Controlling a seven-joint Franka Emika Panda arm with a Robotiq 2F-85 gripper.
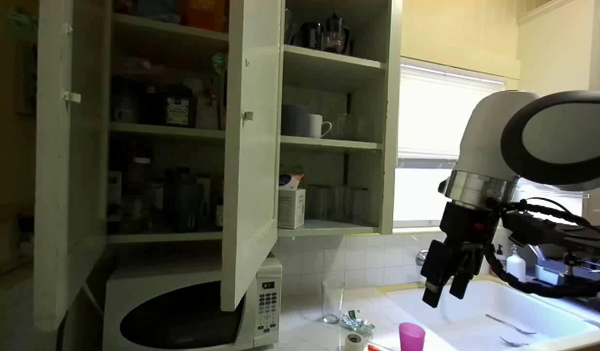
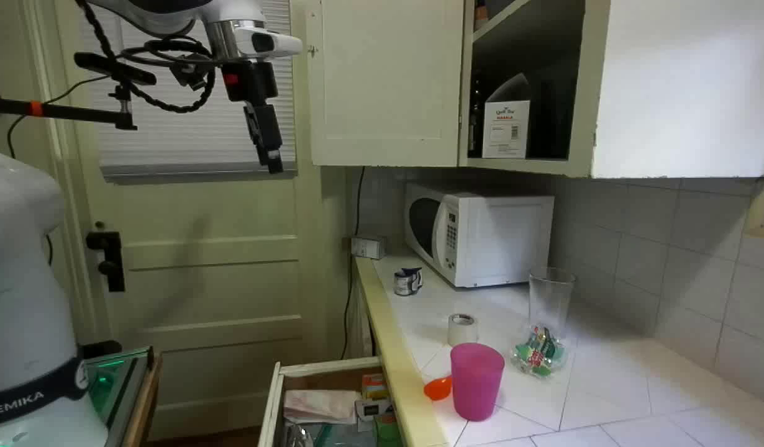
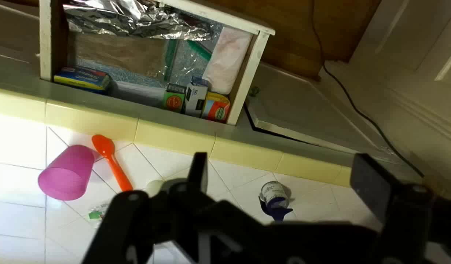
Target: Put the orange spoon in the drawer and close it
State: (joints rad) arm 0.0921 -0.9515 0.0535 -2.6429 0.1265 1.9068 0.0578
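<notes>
Wrist view: end effector (image 3: 284, 178) spread wide; the glossy orange spoon (image 3: 114, 165) lies on the white-tiled tabletop (image 3: 16, 150) beside a tapered pink cup (image 3: 69, 172), outside the open drawer (image 3: 249, 73) with crinkled foil (image 3: 134, 22). In an exterior view, a carton (image 2: 506, 131) reads "MASALA".

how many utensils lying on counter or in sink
3: the orange spoon on the counter beside the pink cup; a metal utensil in the sink; another utensil there, nearer an exterior view's bottom edge. The sink is partly cut off; more may be hidden.
</notes>
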